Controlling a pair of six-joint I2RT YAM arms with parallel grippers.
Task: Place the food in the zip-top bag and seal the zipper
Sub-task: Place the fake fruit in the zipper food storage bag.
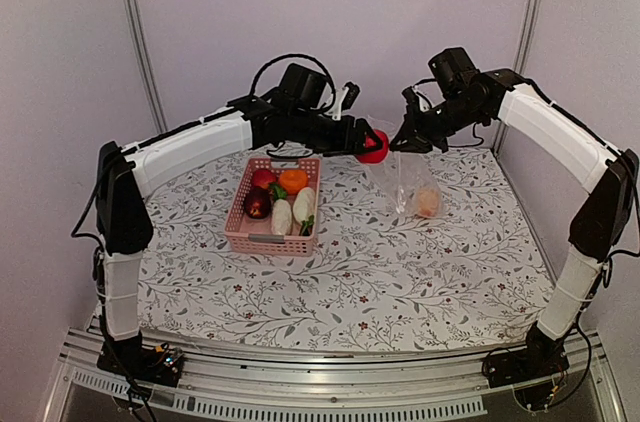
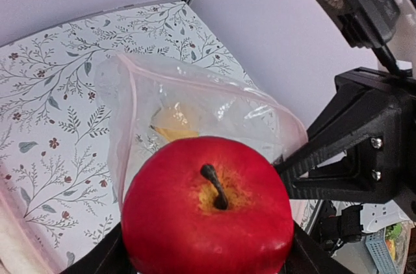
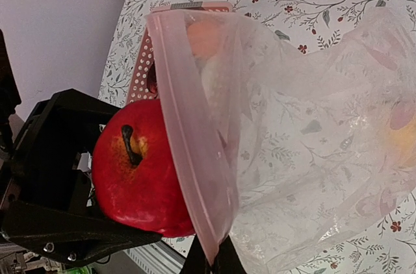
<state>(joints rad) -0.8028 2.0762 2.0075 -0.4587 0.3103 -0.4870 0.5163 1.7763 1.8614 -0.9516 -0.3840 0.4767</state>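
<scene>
Watching from overhead, the left gripper (image 1: pixel 370 145) has a red apple (image 1: pixel 377 149) clamped between its fingers, up in the air right at the mouth of the zip-top bag (image 1: pixel 405 177). The right gripper (image 1: pixel 398 145) is pinched tight on the bag's top edge, so the bag hangs down to the table (image 1: pixel 400 282). That angle is the only one that gives you the whole layout. There's a pale orange piece (image 1: pixel 428 203) sitting at the bottom of the bag. The pink basket (image 1: pixel 262 240) is off to the left, holding white radishes (image 1: pixel 293 210) plus orange, red and dark purple pieces.

The left wrist camera adds something else: it looks over the apple, stem facing the lens, straight into the open mouth. Through the plastic the piece inside looks yellowish.

The right wrist camera is the close-up of the zipper (image 3: pixel 188 137). The strip crosses in front of the apple's side, and the right fingertips pinch it at the bottom. Can't tell if the apple actually touches it.
</scene>
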